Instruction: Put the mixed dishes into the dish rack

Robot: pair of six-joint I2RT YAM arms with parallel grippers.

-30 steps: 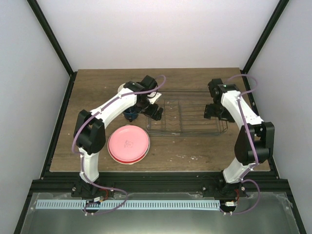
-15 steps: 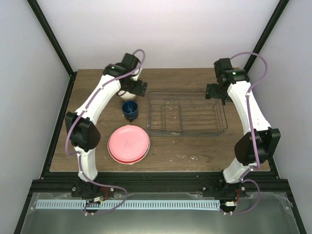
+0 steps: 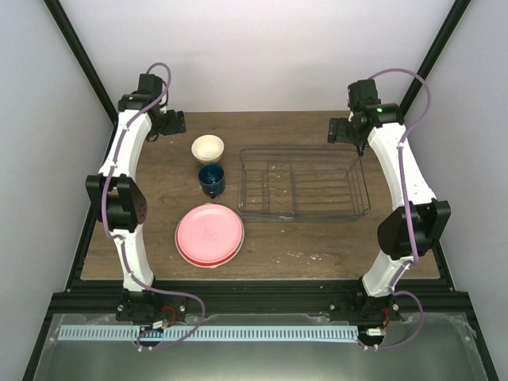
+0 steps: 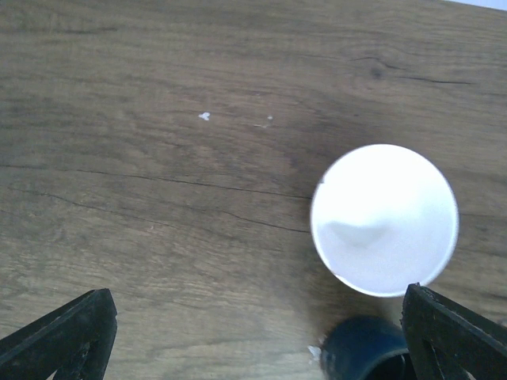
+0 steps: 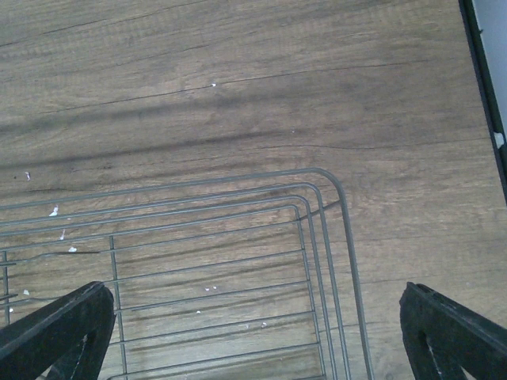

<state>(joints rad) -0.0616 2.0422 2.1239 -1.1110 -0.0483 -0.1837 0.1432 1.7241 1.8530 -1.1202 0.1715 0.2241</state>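
The wire dish rack [image 3: 304,184] stands empty at centre right. A small cream bowl [image 3: 208,148] and a dark blue mug [image 3: 211,179] stand left of it. A pink plate [image 3: 209,231] tops a stack nearer me; a red rim and a pale rim show beneath. My left gripper [image 3: 171,124] is open and empty, high over the far left corner. The left wrist view shows the bowl [image 4: 384,219] and the mug [image 4: 360,354] between the spread fingers [image 4: 63,336]. My right gripper [image 3: 343,131] is open and empty above the rack's far right corner [image 5: 343,222].
Black frame posts run along the table's left and right edges. White walls close in the back and sides. Bare wood lies in front of the rack and near the far edge.
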